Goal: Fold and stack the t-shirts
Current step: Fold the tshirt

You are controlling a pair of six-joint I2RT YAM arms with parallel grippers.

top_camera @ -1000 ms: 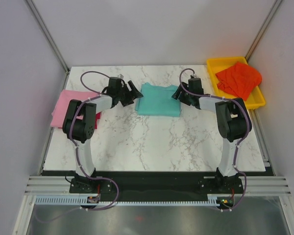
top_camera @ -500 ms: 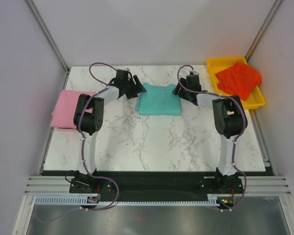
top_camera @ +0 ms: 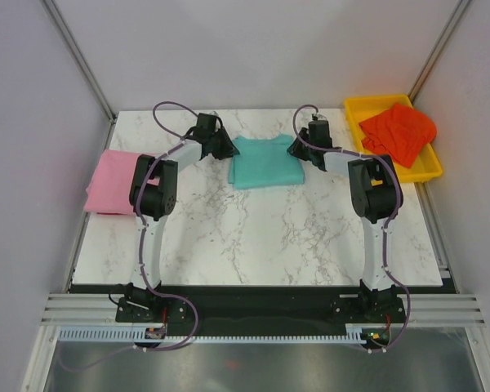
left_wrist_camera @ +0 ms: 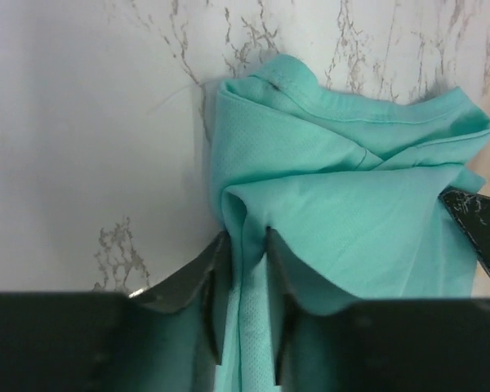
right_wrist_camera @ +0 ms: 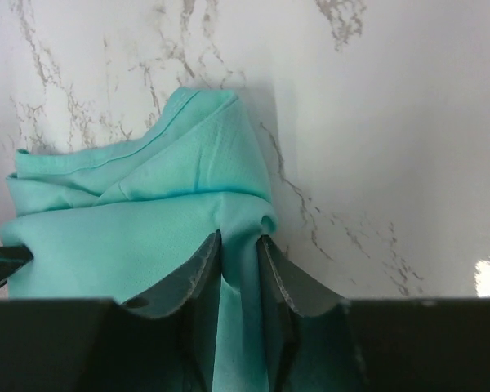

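A folded teal t-shirt [top_camera: 265, 162] lies at the back middle of the marble table. My left gripper [top_camera: 227, 149] is at its back left corner, and the left wrist view shows the jaws shut on a bunched fold of teal cloth [left_wrist_camera: 247, 237]. At the back right corner my right gripper [top_camera: 297, 152] pinches another teal fold [right_wrist_camera: 241, 229]. A folded pink t-shirt [top_camera: 112, 181] rests at the table's left edge. An orange-red t-shirt [top_camera: 398, 132] lies crumpled in the yellow tray [top_camera: 363, 109].
The yellow tray stands at the back right corner, beside the right arm's elbow. The opposite gripper's tip [left_wrist_camera: 478, 224] shows at the right of the left wrist view. White walls close in the back and sides.
Both grippers moved farther back along the teal t-shirt's sides to its back corners and shut on the cloth there. The shirt's back edge has bunched up slightly.
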